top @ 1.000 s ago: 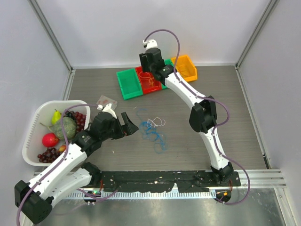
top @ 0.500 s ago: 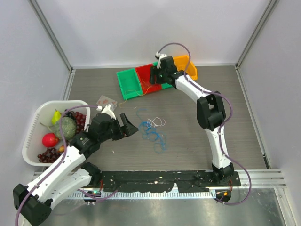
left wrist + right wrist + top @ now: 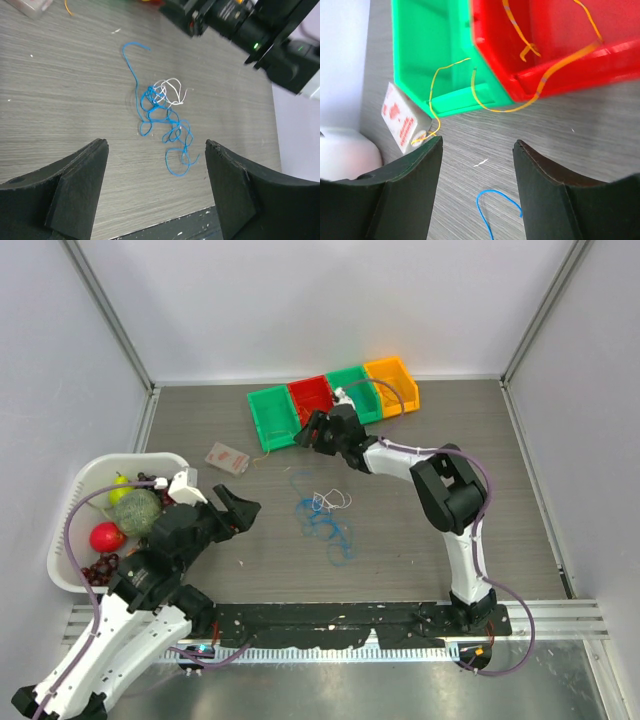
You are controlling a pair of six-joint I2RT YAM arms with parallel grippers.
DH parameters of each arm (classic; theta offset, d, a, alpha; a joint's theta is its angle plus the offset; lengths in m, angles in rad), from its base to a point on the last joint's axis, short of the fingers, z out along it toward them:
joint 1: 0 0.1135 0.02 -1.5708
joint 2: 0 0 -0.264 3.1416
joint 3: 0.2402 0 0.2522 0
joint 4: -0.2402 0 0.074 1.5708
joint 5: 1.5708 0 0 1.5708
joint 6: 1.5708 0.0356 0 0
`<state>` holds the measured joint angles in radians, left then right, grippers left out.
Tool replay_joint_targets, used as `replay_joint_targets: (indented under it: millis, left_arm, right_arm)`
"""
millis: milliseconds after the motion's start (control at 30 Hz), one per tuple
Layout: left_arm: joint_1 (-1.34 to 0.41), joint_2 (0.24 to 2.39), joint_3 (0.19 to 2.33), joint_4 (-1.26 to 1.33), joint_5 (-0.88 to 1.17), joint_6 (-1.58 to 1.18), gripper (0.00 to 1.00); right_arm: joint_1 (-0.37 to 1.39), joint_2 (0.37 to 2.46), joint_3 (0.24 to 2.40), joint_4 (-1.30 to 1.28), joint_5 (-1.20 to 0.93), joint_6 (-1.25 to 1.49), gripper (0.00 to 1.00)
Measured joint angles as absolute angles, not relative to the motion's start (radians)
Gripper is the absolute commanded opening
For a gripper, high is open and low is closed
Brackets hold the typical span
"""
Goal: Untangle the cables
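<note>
top external view places the tangle near the middle of the table [image 3: 500, 530], between the two arms. the blue cable [image 3: 172, 131] lies in small loose loops, with one free end trailing off toward the bins. the white cable [image 3: 172, 91] is caught in the upper part of the blue loops, and its own loops stick out to one side.

the orange-yellow cable [image 3: 517, 31] lies well apart from that tangle. it drapes out of the red bin [image 3: 570, 70], crosses the front of the green bin [image 3: 415, 45] and ends beside a small packet [image 3: 402, 120] on the table.

the left gripper [image 3: 155, 143] is aimed at the tangle from the near side, jaws spread wide with nothing between them. the right gripper [image 3: 477, 141] hangs just in front of the bins, jaws likewise spread and empty.

handling, as judged:
- all three cables appear very light and limp, with just enough stiffness to hold loops and curves.
- friction on the table is probably too low to hold the tangle; a pull on one strand is likely to drag the whole tangle.
- a hard pull is likely to tighten the crossings.
- the strands are thin, so the pads must close fully and low against the table.

recommended holds: pin the dense blue knot with one gripper and take the protruding white loop with the other. the free blue end is the alternative hold.
</note>
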<state>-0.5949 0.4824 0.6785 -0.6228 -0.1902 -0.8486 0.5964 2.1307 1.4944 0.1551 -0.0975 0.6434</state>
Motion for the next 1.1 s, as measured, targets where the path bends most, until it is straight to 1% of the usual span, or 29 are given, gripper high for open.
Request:
replay_joint_targets:
  millis: [33, 167, 367, 500, 833, 1100]
  left_arm:
    - [-0.595, 0.464, 0.679, -0.624, -0.205, -0.851, 0.82]
    - [-0.595, 0.444, 0.678, -0.622, -0.216, -0.859, 0.82]
    - [-0.595, 0.472, 0.671, -0.619, -0.206, -0.862, 0.82]
    - [-0.595, 0.472, 0.669, -0.619, -0.202, -0.861, 0.82]
    - [-0.595, 0.440, 0.669, -0.619, -0.202, -0.860, 0.82]
    - [-0.595, 0.440, 0.669, -0.619, -0.202, -0.857, 0.82]
  right_arm:
    - [0.596, 2.124, 1.439, 0.223, -0.083, 0.735, 0.63]
    - [0.594, 2.151, 1.351, 0.381, -0.029, 0.954, 0.63]
    - [0.592, 2.222, 1.338, 0.587, 0.014, 1.200, 0.57]
    - [0.593, 2.272, 1.338, 0.685, 0.022, 1.301, 0.56]
    - [0.614, 2.308, 1.313, 0.728, 0.036, 1.342, 0.56]
    - [0.626, 2.308, 1.317, 0.720, 0.018, 1.233, 0.54]
